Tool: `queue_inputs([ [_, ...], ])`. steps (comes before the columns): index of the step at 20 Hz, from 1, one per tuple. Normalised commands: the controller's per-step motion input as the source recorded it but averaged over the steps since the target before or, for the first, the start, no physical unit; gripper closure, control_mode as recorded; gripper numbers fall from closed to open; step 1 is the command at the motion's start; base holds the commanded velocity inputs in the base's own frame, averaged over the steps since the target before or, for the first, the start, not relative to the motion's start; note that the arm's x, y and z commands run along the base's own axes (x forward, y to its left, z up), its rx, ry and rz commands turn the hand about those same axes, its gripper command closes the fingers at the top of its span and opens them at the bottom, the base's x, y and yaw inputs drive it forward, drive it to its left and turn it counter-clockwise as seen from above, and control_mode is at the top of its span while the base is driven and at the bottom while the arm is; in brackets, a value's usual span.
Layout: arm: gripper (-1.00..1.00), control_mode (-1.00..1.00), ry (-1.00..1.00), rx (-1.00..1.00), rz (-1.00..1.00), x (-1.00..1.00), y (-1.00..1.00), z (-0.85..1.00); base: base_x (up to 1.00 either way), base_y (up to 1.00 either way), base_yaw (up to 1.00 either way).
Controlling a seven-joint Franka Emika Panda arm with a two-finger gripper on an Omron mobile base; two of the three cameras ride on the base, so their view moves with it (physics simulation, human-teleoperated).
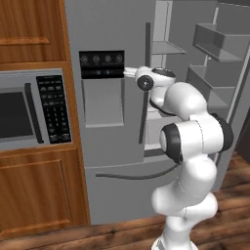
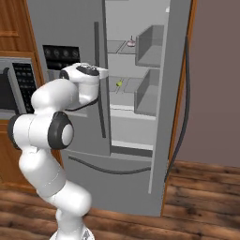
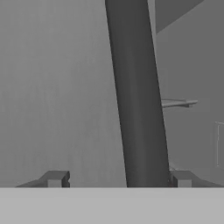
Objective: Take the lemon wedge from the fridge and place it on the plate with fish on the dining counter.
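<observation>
The grey fridge (image 1: 107, 161) has its left door closed and its right door swung open. On a middle shelf inside lies the tiny yellow-green lemon wedge (image 2: 119, 83). My gripper (image 3: 119, 179) is open and sits right at the left door's long dark bar handle (image 3: 135, 87). The handle runs between my fingertips, close to the right one (image 3: 183, 178). In the base views my wrist (image 1: 146, 80) is up against that handle (image 2: 97, 42), beside the black dispenser panel (image 1: 101, 64). The plate and the dining counter are out of view.
A small pinkish round item (image 2: 131, 43) sits on the upper shelf. The open right door (image 2: 173, 93) carries grey bins (image 1: 219, 44). A steel microwave (image 1: 29, 107) is set into wood cabinets on the left. The floor is wooden (image 2: 197, 187).
</observation>
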Motion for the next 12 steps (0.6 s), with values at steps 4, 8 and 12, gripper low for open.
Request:
queue_inputs([
  [4, 1.00, -1.00, 0.03, 0.00, -0.01, 0.29, 0.00, 0.00, 0.00, 0.00, 0.00],
  [8, 1.00, -1.00, 0.06, 0.02, -0.09, -0.22, 0.36, 0.00, 0.00, 0.00, 0.00],
  [12, 1.00, -1.00, -0.05, 0.08, -0.10, -0.84, 0.94, 0.11, 0.00, 0.00, 0.00],
])
